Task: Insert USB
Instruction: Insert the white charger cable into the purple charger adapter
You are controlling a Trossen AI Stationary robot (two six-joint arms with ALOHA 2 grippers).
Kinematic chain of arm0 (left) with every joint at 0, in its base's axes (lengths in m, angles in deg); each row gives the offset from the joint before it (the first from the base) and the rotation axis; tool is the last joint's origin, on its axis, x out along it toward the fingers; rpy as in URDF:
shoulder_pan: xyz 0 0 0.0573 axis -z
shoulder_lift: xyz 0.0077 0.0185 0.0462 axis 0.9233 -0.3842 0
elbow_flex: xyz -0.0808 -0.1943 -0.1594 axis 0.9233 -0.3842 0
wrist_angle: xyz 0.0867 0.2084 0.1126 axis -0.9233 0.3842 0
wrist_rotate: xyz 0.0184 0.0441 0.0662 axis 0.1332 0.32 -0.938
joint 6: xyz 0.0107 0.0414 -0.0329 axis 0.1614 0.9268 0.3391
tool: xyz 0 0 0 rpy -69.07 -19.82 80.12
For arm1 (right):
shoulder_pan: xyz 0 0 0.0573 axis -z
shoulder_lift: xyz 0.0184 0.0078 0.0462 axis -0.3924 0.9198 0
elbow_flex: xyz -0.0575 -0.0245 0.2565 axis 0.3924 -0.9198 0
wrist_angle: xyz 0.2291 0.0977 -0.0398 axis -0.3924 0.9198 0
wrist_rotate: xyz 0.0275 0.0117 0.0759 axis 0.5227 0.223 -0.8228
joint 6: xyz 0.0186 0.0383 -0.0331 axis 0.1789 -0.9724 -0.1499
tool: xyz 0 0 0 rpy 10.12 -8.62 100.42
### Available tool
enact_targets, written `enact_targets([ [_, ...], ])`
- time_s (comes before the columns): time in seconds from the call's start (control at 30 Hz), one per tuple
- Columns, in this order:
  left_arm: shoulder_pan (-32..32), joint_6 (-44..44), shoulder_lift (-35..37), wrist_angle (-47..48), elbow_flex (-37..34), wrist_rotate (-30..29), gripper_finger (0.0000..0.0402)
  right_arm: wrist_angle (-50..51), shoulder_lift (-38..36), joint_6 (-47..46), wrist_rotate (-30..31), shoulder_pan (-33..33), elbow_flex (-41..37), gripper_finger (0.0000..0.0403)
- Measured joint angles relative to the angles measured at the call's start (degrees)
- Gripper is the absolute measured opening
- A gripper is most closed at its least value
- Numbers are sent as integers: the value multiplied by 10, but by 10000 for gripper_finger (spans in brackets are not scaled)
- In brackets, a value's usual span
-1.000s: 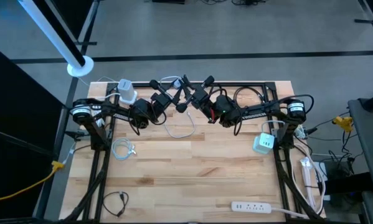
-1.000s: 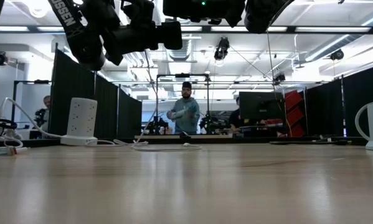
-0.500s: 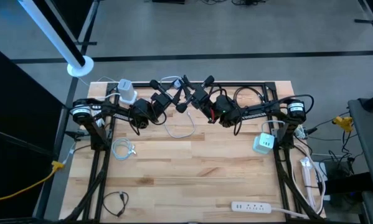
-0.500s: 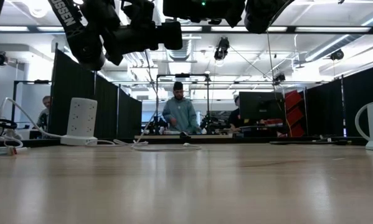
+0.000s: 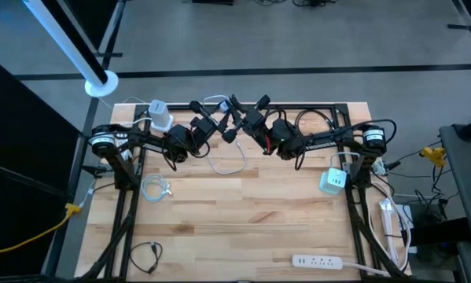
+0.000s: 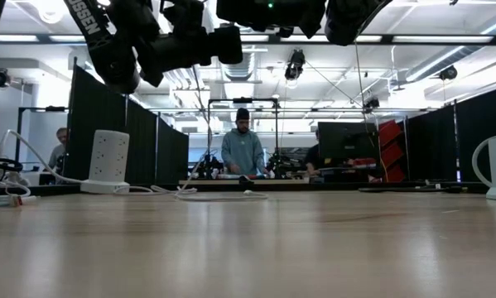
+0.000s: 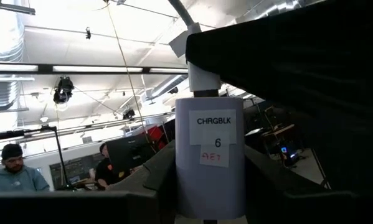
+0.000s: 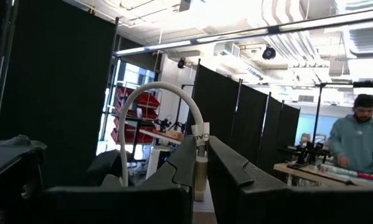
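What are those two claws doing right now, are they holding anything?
Left gripper: closed on a white charger block.
Right gripper: shut on a white cable, just behind its plug.

Bare table [image 5: 243, 220] at centre; white cable [image 5: 227, 163] crosses the rear.

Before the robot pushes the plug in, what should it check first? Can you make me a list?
1. Left pincer holds the white charger block: ok, it sits between the fingers.
2. Right pincer holds the white cable plug: ok, shut on it.
3. Both held up off the wooden table: ok.
4. Plug lined up with the charger's port: cannot tell, the port is hidden.
5. Cable hangs loose, not snagged: cannot tell.
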Motion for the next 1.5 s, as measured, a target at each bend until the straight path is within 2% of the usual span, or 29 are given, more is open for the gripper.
enact_targets([
  [0.27,0,9,0,2,0,-1,120,2,0,0,1,0,0,14],
  [0.47,0,17,0,-1,0,-2,120,11,-1,-32,2,2,0,14],
  [0.93,1,21,0,3,0,7,120,31,-5,-2,-15,2,0,14],
  [1.1,1,17,0,6,-1,8,120,57,-10,-61,-20,4,1,14],
  [1.5,2,-2,0,8,-1,18,120,136,-39,-77,-27,2,1,14],
])
